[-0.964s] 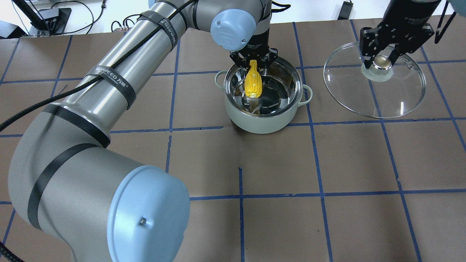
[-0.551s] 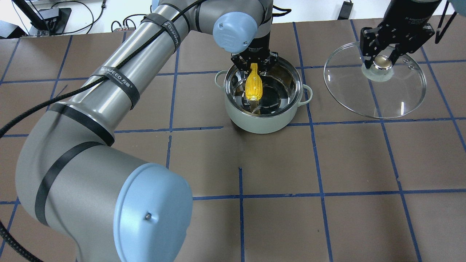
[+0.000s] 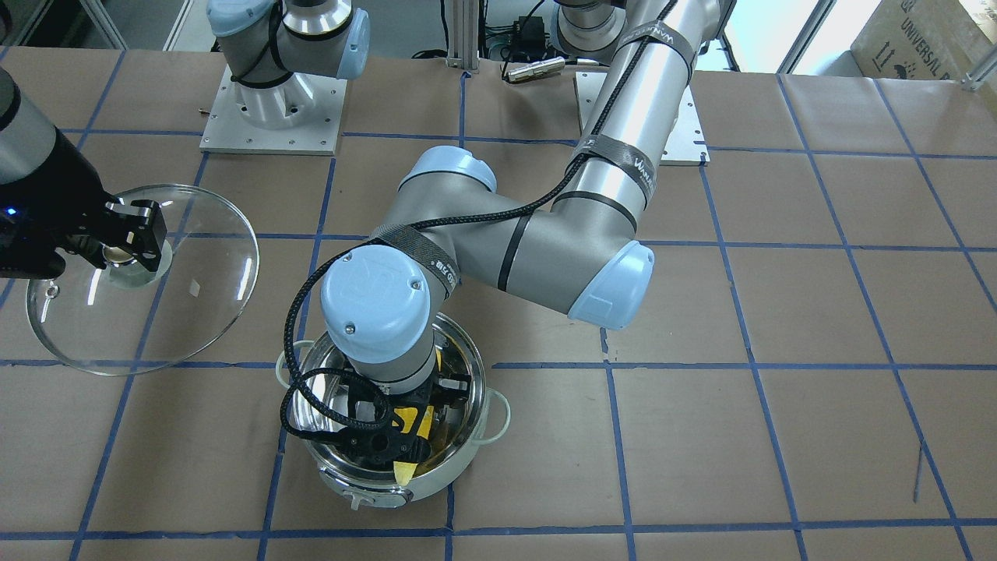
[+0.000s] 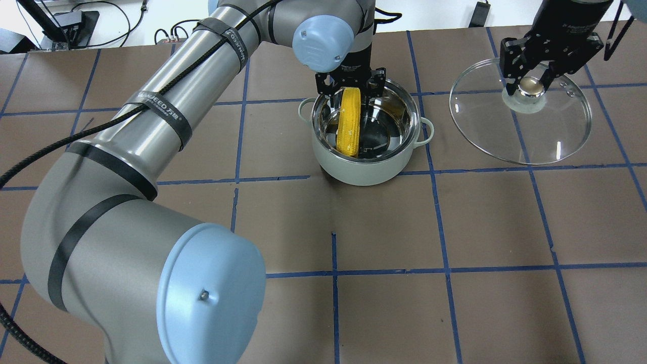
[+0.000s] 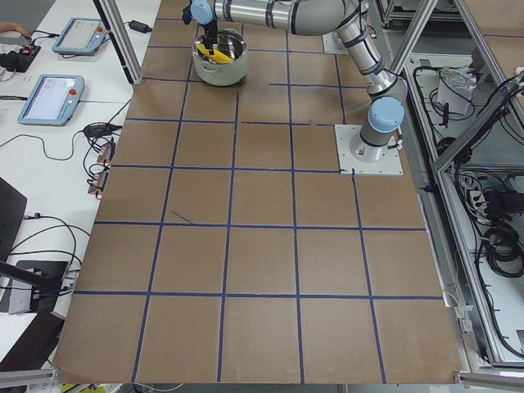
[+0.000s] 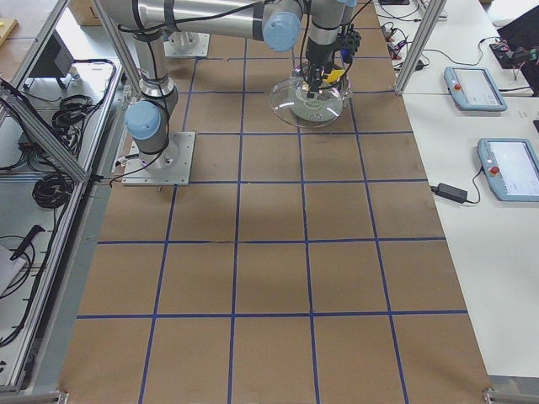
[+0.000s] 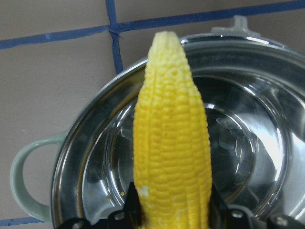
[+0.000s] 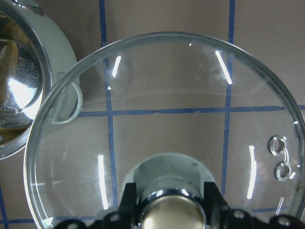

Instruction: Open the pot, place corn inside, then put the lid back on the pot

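Note:
The pot, pale mint outside and steel inside, stands open at the table's middle back. My left gripper hangs over its far rim, opening at the butt of the yellow corn. The corn slants down into the pot, tip toward the near wall. In the left wrist view the corn fills the middle over the pot. My right gripper is shut on the knob of the clear glass lid, held to the right of the pot. The lid also shows in the right wrist view.
Brown table paper with a blue tape grid lies around the pot. My left arm's big elbow hangs over the near left of the table. The arm bases stand on the robot's side.
The corn has tipped from hanging steeply to slanting lower into the pot, its tip nearer the near wall. The right gripper and lid have not moved.

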`<action>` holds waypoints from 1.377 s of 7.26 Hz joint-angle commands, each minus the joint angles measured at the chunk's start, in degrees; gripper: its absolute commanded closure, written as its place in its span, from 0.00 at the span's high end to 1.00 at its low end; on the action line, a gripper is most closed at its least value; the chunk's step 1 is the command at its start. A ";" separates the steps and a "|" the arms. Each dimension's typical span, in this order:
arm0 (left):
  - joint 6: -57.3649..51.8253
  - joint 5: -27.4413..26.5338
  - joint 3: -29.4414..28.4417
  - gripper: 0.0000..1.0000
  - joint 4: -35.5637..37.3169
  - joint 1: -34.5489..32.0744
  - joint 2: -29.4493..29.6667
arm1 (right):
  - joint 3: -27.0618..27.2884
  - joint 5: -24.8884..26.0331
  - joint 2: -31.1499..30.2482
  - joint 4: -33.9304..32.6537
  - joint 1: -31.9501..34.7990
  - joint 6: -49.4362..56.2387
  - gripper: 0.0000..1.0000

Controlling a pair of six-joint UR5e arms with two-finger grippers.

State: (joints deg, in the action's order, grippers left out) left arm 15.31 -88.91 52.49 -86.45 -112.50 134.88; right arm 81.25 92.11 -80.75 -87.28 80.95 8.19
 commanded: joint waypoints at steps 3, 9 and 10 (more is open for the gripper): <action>-0.54 -0.21 0.33 1.00 -3.61 3.66 -6.44 | -1.96 -0.17 -0.19 -0.26 1.66 -1.06 0.32; -20.03 -1.00 2.86 1.00 -26.07 20.45 -25.50 | -5.04 -0.35 6.81 -5.86 18.25 -12.48 0.32; -21.01 -0.82 6.10 1.00 -26.48 23.17 -29.72 | -6.09 -0.35 9.01 -7.02 20.11 -12.76 0.32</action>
State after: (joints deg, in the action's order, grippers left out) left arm -3.72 -89.81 55.62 -110.03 -92.58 110.34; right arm 76.45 91.78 -74.62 -92.44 97.95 -3.51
